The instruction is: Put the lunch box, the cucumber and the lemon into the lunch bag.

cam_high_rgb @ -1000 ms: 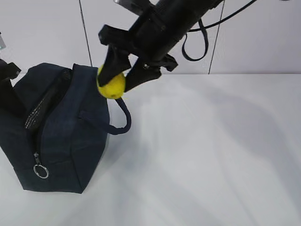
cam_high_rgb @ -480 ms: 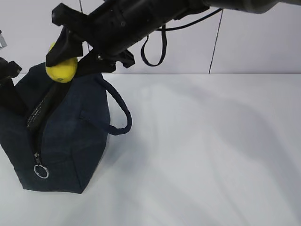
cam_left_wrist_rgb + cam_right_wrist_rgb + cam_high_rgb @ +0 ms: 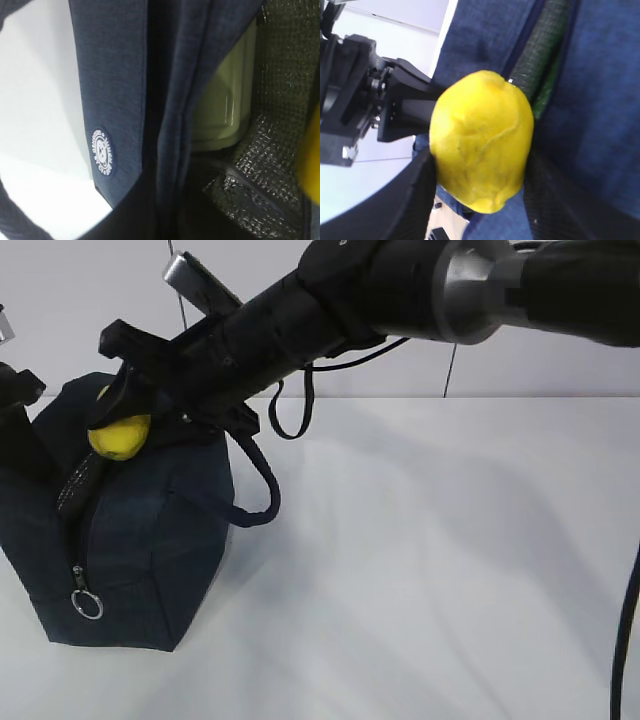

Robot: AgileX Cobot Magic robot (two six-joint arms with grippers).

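The yellow lemon (image 3: 120, 435) sits between the fingers of my right gripper (image 3: 122, 425), which is shut on it just above the open top of the navy lunch bag (image 3: 150, 540). The right wrist view shows the lemon (image 3: 481, 141) filling the jaws over the bag's slit. Through the opening, the left wrist view shows the lunch box (image 3: 227, 100) with its sage-green lid against the foil lining. A green sliver (image 3: 546, 95) in the slit may be the cucumber. My left gripper (image 3: 18, 420) is at the bag's left edge, and the rim fabric runs into its jaws.
One loop handle (image 3: 255, 485) hangs off the bag's right side. The zipper's ring pull (image 3: 87, 605) dangles at the front. White tabletop (image 3: 430, 570) stretches to the right, with a pale wall behind.
The right arm has carried the lemon leftward from beside the handle to over the bag's opening and a little lower. The left arm and the bag have stayed still.
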